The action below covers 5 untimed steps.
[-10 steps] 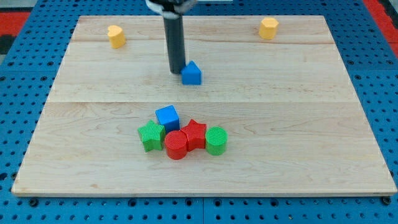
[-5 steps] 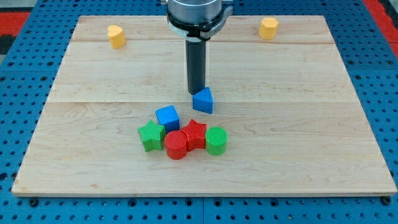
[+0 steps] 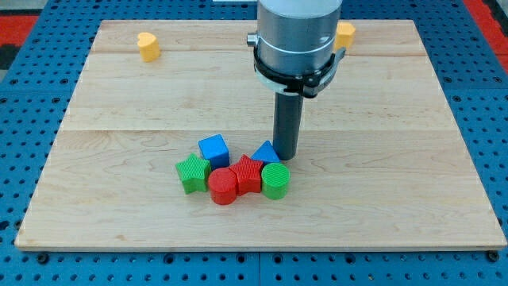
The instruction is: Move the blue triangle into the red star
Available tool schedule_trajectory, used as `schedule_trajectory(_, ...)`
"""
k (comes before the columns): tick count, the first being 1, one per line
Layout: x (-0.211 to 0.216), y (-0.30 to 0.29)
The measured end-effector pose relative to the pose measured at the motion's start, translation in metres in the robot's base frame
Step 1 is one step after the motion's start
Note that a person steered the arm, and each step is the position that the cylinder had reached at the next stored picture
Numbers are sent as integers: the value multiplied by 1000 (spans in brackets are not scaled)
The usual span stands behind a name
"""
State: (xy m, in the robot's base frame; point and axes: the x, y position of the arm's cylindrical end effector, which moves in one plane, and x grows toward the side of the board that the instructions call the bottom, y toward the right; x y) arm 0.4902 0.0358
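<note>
1. Blue triangle [image 3: 265, 151] sits just above the red star [image 3: 249, 171] in the view and looks to be touching it or nearly so; my tip [image 3: 286, 157] stands against the triangle's right side. No gripper exists on this arm, only a plain rod, so nothing opens, closes or grips.
2. With the rod on the triangle's right and slightly upper side, a push from there would, I judge, drive it leftward and down into the star.
3. Around the star lies a tight cluster: a red cylinder [image 3: 224, 185] at its lower left, a green cylinder [image 3: 275, 180] at its right, a green star [image 3: 193, 172] further left and a blue cube [image 3: 213, 149] at the upper left. The triangle fills the gap between cube and green cylinder.
4. The task looks essentially complete; further pushing risks scattering the cluster.
5. Far off, near the top edge of the desk [image 3: 413, 183], sit a yellow heart-like block [image 3: 148, 46] at the left and another yellow block [image 3: 345, 35], partly hidden behind the arm.
</note>
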Motion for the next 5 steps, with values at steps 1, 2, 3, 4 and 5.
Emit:
schedule_trajectory(1,2,-28)
schedule_trajectory(2,2,-30)
schedule_trajectory(3,-5,-16)
schedule_trajectory(4,-42,41)
schedule_trajectory(5,-93,137)
